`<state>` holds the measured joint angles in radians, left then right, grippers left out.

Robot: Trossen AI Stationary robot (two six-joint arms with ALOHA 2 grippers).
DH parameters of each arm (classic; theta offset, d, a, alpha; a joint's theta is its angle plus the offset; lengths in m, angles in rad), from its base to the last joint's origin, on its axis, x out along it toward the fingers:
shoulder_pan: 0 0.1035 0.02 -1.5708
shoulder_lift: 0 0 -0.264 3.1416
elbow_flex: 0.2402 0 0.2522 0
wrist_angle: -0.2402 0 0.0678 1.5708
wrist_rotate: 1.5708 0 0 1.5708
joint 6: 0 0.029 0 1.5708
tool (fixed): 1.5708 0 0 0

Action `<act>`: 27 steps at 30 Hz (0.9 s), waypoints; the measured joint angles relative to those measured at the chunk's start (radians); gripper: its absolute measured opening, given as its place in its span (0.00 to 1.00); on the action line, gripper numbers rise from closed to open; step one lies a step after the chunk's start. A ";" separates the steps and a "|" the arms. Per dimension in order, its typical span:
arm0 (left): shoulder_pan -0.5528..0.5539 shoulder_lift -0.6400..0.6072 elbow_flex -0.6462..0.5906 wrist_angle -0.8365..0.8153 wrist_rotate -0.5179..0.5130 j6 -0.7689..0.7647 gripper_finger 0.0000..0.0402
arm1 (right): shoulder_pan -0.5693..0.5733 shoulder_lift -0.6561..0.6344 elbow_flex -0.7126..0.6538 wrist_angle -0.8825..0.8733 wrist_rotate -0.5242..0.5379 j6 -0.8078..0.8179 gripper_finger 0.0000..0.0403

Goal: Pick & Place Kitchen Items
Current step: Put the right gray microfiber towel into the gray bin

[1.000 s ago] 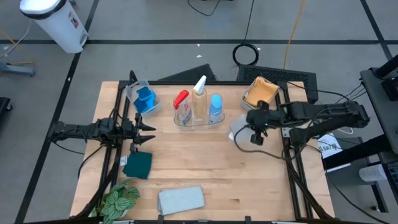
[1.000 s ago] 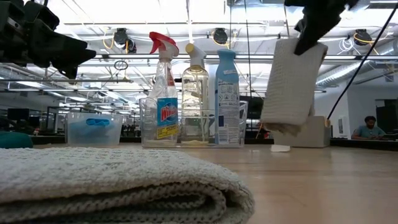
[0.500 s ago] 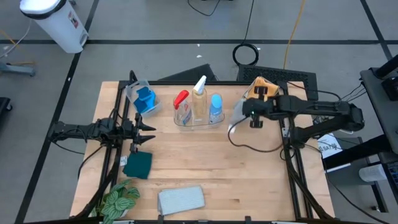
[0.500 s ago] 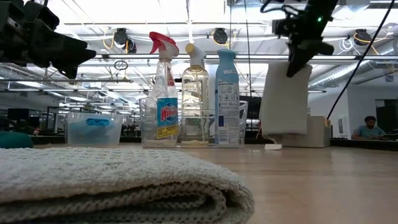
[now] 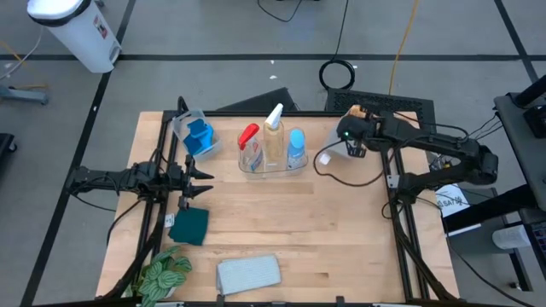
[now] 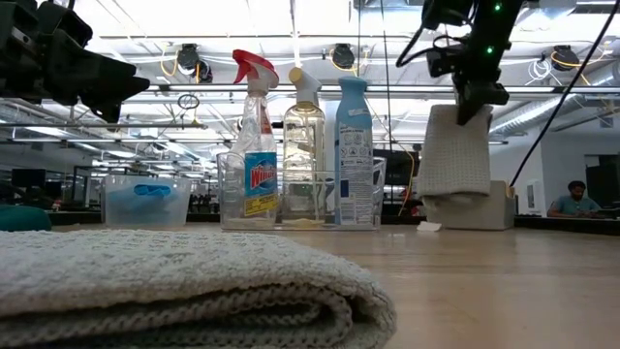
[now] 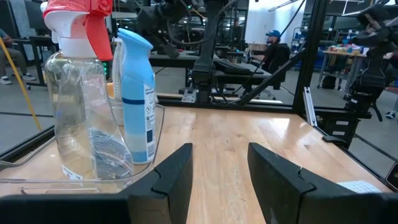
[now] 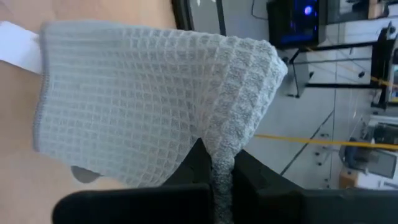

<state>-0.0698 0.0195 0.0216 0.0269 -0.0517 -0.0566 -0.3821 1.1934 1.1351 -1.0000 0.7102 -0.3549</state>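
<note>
Grey waffle towel [image 6: 453, 160]: my right gripper [image 8: 214, 163] is pinching it shut, hanging by the tabletop's far right corner, covering the tub behind. My left gripper [image 7: 219, 163] is idling half-open near the left edge.

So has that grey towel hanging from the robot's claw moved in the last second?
Yes. The right gripper has carried the grey towel toward the table's far right corner, away from the clear tub of bottles and over to the grey tub.
</note>
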 joint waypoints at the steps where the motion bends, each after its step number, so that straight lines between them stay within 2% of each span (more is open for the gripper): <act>1: 0.000 0.000 0.000 0.000 0.000 0.000 0.40 | -0.012 0.000 0.000 0.000 0.000 -0.005 0.01; 10: 0.000 0.000 0.000 0.000 0.000 0.000 0.40 | -0.130 0.000 -0.066 0.071 -0.002 -0.031 0.01; 22: 0.000 0.000 0.000 0.000 0.000 0.000 0.40 | -0.279 0.000 -0.331 0.510 -0.003 -0.256 0.01; 27: 0.000 0.000 0.000 0.000 0.000 0.000 0.40 | -0.338 0.000 -0.413 0.615 0.000 -0.326 0.01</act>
<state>-0.0700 0.0193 0.0216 0.0273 -0.0517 -0.0566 -0.7203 1.1931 0.7217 -0.3850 0.7106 -0.6807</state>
